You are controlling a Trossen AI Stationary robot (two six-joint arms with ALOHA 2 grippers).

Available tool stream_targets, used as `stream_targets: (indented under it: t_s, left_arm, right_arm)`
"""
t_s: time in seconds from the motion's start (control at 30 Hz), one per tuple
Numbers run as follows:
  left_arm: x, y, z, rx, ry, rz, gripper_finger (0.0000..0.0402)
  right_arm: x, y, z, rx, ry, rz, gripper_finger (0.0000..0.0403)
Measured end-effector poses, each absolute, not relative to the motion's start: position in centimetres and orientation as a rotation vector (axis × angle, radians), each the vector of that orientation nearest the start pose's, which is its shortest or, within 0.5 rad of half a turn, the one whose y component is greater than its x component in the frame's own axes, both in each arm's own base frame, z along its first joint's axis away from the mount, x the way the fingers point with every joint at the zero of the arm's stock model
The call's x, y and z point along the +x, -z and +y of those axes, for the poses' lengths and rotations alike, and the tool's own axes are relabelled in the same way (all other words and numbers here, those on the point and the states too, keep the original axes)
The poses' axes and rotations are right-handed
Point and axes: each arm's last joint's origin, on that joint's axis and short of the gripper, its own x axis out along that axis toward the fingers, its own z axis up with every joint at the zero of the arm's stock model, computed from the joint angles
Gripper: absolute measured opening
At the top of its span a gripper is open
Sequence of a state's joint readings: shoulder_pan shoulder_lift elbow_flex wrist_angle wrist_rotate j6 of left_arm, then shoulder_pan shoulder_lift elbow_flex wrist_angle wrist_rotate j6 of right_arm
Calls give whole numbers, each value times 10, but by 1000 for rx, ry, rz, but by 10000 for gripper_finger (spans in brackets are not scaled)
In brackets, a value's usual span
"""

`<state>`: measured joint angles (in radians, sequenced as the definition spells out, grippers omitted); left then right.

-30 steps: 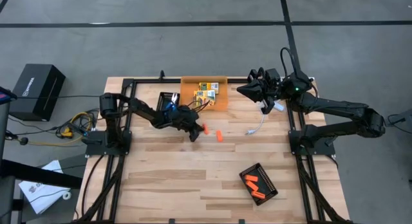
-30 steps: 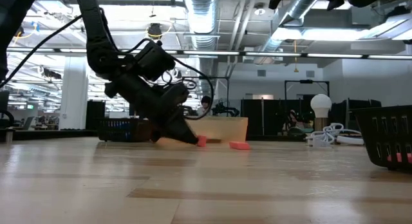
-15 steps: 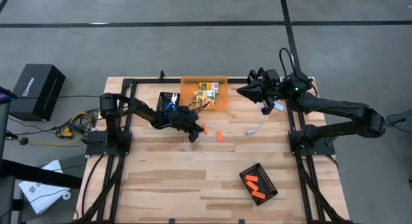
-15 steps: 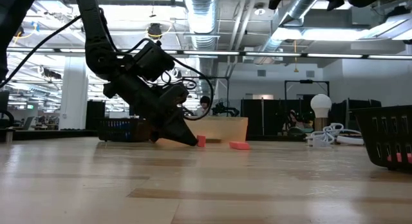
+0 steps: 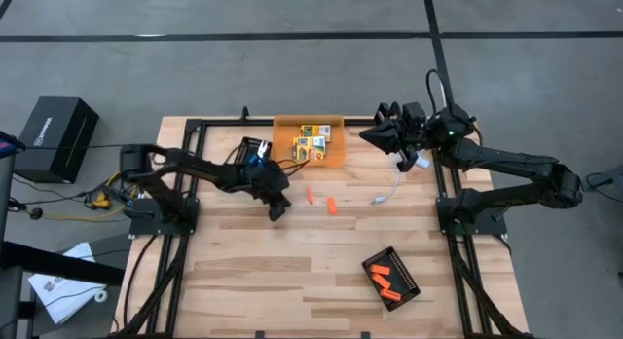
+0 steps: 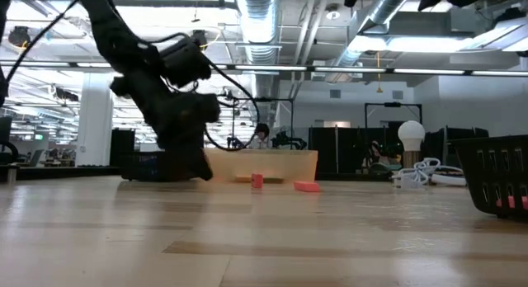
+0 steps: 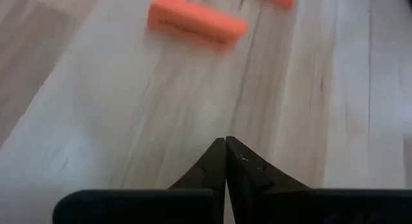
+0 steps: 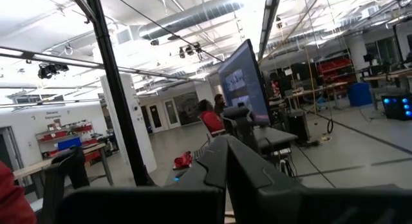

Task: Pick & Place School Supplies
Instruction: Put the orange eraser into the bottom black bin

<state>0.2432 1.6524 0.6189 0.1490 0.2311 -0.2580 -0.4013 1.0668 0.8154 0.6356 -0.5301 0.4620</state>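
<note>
The left gripper (image 5: 275, 211) is held low over the worktop (image 5: 292, 271), jaws clenched on nothing. Two orange sticks (image 5: 310, 195) are seen lying just beside it. The right gripper (image 5: 368, 136) is raised near the far edge, jaws clenched too.

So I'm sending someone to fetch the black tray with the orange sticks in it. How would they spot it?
On the wooden table, go to the near right corner, away from the orange bin at the far edge. The black ridged tray lies there at an angle, alone, with orange sticks inside; the other black tray sits beside the bin.
</note>
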Motion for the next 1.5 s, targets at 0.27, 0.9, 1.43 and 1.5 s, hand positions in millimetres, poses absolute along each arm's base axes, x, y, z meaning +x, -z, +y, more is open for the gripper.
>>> stream_targets:
  t_s: [0.27,0.9,1.43,1.5]
  left_arm:
    - [265,-157,56,-367,-91,748,1]
    - [278,-232,56,-170,85,598,5]
    - [280,-247,76,-279,-8,505,12]
    - [280,-247,76,-264,-5,505,10]
  right_arm:
    - [217,-366,-80,261,-179,-304,0]
    - [215,-362,-91,268,-121,-272,0]
    - [216,-359,-91,284,-108,-248,0]
    - [216,-359,-91,284,-108,-248,0]
